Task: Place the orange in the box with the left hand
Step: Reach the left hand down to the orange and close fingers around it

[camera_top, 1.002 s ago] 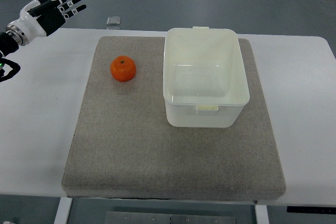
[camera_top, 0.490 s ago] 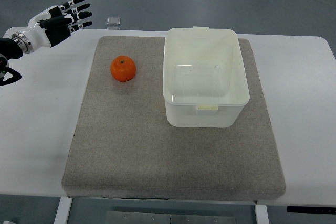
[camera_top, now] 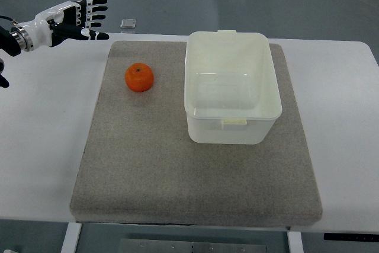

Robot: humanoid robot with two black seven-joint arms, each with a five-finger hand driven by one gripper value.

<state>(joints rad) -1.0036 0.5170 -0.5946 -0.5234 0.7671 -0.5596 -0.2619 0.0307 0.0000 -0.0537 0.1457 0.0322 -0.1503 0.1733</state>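
A white worktop (camera_top: 41, 134) stands on a grey floor and carries a square grey felt-like mat (camera_top: 195, 176), which covers most of its middle; the legs below the worktop's near edge are cut off by the bottom of the picture.

The round orange fruit (camera_top: 139, 77), with a small dark stem dimple on top, rests on the mat's far left part, clear of everything else. Just right of the orange, with a strip of bare mat between them, stands the rectangular translucent white plastic box (camera_top: 232, 87). It is open at the top and nothing shows inside; a small latch tab sticks out at its near rim and another at its far rim.

Well to the left of the orange and farther back, the left robot hand (camera_top: 76, 18), white with black finger segments, hangs above the worktop's far left corner. Its fingers (camera_top: 95, 9) are stretched out straight and slightly spread, pointing toward the box side, and hold nothing. Its forearm runs off the left edge, so most of the arm is out of sight.

Beyond the worktop's far edge, behind the orange, a small grey square object (camera_top: 127, 23) lies on the floor; it is too small to make out.
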